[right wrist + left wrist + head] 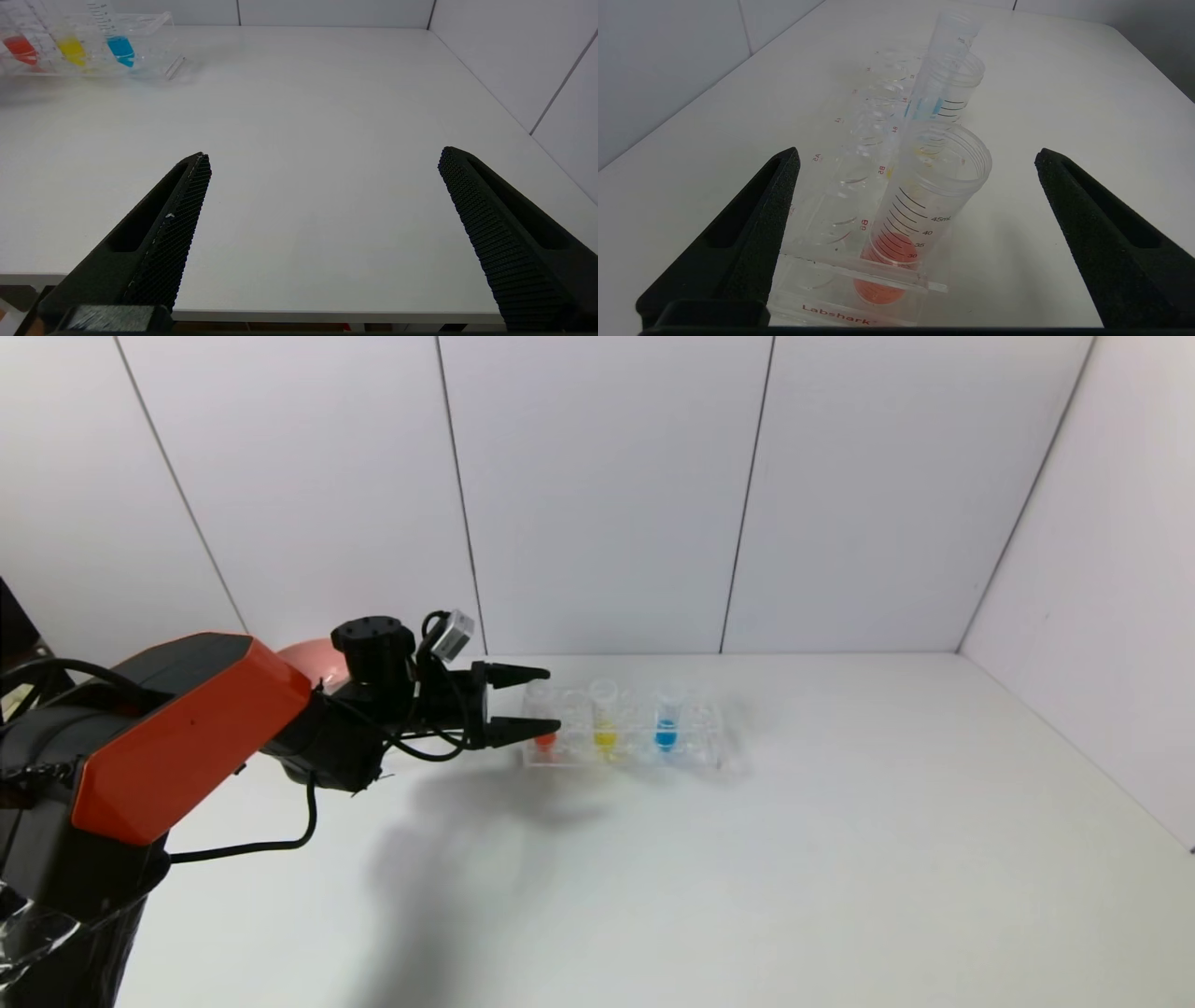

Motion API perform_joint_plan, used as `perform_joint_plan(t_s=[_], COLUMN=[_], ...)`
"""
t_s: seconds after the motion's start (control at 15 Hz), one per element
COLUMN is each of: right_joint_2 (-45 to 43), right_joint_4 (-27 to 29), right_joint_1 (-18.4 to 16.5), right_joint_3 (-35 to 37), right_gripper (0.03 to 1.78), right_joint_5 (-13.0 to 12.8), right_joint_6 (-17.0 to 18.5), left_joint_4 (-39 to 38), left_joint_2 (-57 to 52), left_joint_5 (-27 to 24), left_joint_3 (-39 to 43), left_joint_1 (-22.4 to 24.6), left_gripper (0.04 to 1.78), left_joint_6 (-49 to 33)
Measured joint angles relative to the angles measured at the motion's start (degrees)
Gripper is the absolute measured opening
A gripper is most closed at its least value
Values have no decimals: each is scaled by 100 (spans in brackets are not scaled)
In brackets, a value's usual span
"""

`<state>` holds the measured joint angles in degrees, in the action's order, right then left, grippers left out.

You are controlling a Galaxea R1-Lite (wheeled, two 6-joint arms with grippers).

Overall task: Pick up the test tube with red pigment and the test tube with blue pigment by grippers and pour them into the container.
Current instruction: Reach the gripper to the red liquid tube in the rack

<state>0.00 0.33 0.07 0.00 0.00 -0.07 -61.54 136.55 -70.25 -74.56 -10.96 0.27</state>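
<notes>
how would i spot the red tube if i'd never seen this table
Find the clear plastic rack at the back of the white table. Three tubes stand in a row in it. The red tube is the end one nearest the left hand, whose open fingers flank it; its neighbours hold yellow and blue.

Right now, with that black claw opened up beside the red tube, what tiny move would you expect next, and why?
Probably a short push forward, then a close. The left gripper is open at the rack's end, its fingers either side of the test tube with red pigment, which stands untouched in its slot. The right gripper waits open, away from the rack.
</notes>
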Motion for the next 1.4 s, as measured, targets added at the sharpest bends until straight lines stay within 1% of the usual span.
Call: perform_joint_plan(t_s=[0.4, 0.53, 0.67, 0.73, 0.87, 1.07, 1.13, 1.2, 1.4], right_joint_2=[0, 0, 0, 0, 0, 0, 0, 0, 0], right_joint_4=[0, 0, 0, 0, 0, 0, 2, 2, 2], right_joint_1=[0, 0, 0, 0, -2, 0, 0, 0, -2], right_joint_3=[0, 0, 0, 0, 0, 0, 0, 0, 0], right_gripper=[177, 177, 177, 178, 178, 177, 177, 177, 177], right_joint_5=[0, 0, 0, 0, 0, 0, 0, 0, 0], right_joint_6=[2, 2, 2, 0, 0, 0, 0, 0, 0], left_joint_4=[82, 84, 84, 84, 84, 82, 74, 73, 74], left_joint_2=[100, 107, 111, 113, 118, 119, 119, 119, 119], left_joint_5=[-2, -2, 0, -2, -2, 0, 9, 11, 9], left_joint_3=[-105, -112, -127, -129, -129, -133, -133, -133, -133], left_joint_1=[-45, -48, -67, -76, -89, -89, -89, -89, -91], left_gripper=[176, 172, 157, 146, 115, 59, 52, 48, 48], left_joint_6=[-6, -9, -9, -9, -9, -6, -2, -2, -5])
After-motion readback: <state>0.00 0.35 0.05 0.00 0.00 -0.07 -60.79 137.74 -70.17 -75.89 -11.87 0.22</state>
